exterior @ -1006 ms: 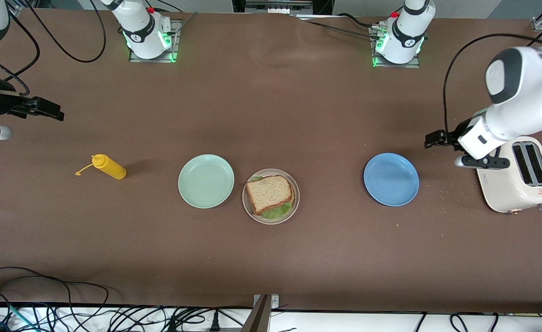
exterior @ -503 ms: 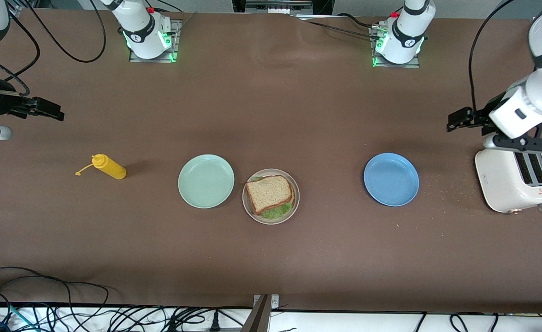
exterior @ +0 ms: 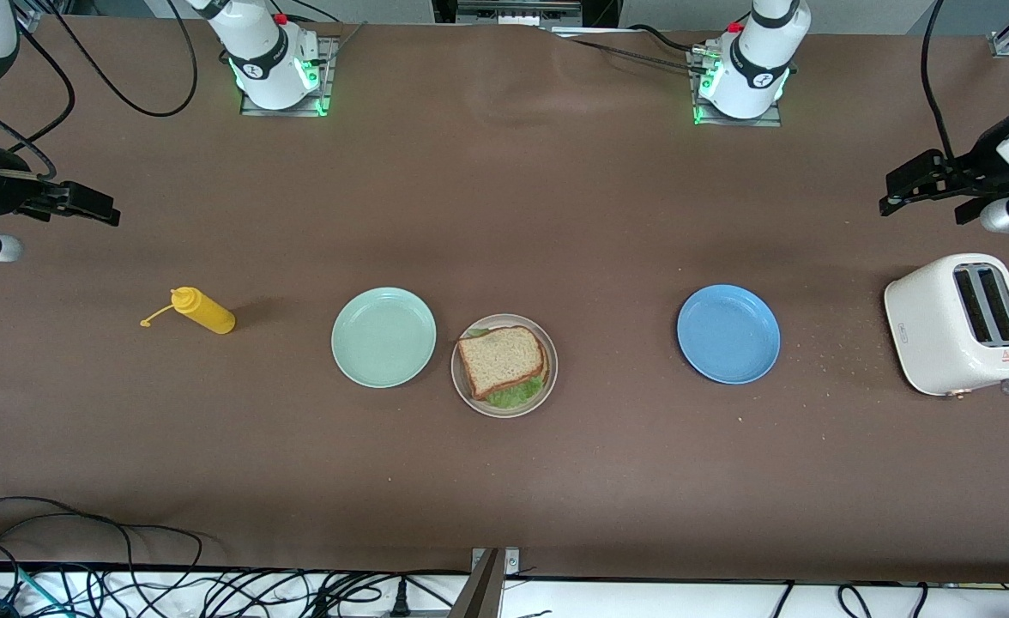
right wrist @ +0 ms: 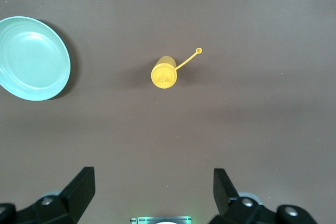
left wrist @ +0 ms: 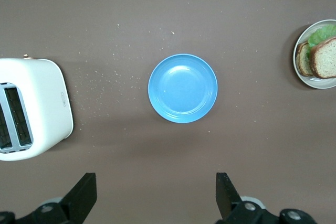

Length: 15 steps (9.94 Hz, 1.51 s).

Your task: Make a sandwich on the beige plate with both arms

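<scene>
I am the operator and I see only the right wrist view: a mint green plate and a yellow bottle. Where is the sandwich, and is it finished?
Observer: The sandwich lies on the beige plate, beside the mint green plate. A bread slice is on top and lettuce shows under it.
Operator: What is the left gripper doing?
Observer: The left gripper is open and holds nothing. It is up in the air at the left arm's end of the table, near the toaster.
Operator: And my own gripper, as the front view shows it?
Observer: The right gripper is open and empty, up at the right arm's end, with the yellow bottle on the table below.
</scene>
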Each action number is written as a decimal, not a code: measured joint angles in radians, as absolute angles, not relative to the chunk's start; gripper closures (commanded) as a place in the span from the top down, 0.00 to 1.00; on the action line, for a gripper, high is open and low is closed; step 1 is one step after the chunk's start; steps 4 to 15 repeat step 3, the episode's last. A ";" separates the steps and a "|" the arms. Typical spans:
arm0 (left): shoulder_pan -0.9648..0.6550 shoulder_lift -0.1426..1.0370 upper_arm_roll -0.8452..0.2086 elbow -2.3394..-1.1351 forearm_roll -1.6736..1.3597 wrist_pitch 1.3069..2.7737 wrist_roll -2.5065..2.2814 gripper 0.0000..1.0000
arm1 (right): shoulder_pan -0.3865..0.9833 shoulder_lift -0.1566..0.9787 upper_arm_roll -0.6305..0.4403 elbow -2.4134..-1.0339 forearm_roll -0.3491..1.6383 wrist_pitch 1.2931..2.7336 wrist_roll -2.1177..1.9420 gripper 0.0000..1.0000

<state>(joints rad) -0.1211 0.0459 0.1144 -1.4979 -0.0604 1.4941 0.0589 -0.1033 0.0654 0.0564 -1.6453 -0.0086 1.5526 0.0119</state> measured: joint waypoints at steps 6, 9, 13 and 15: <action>-0.134 0.064 0.113 -1.490 -0.060 1.494 0.059 1.00 | -0.103 0.066 0.056 -1.645 -0.009 1.553 0.012 1.00; -0.134 0.064 0.113 -1.490 -0.060 1.494 0.059 1.00 | -0.103 0.066 0.056 -1.645 -0.009 1.553 0.012 1.00; -0.134 0.064 0.113 -1.490 -0.060 1.494 0.059 1.00 | -0.103 0.066 0.056 -1.645 -0.009 1.553 0.012 1.00; -0.134 0.064 0.113 -1.490 -0.060 1.494 0.059 1.00 | -0.103 0.066 0.056 -1.645 -0.009 1.553 0.012 1.00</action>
